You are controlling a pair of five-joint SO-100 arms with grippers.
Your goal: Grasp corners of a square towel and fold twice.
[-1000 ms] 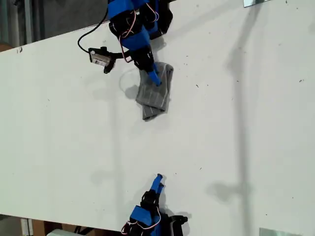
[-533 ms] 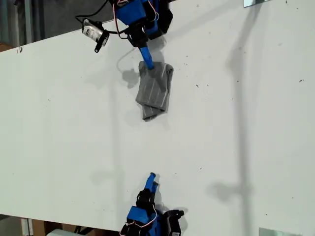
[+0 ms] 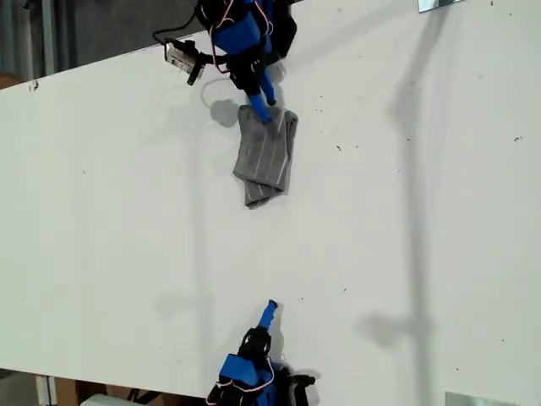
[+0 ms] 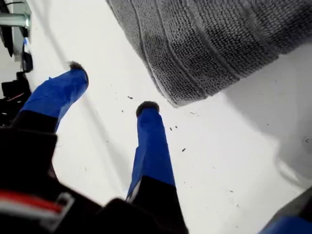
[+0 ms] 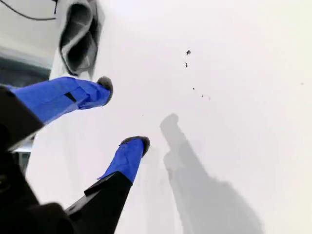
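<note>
The towel point(image 3: 266, 158) lies folded on the white counter point(image 3: 406, 254), unmoved. The first end effector point(image 4: 111, 90), fingers apart and empty, has swung back beside its edge. The second end effector point(image 5: 126, 113) waits open, far away

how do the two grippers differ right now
My first gripper hangs right at the edge of the folded towel, at the exterior view's top; my second gripper is far from it, over the bare table, near that view's bottom. Both have blue fingers, spread open and holding nothing.
</note>
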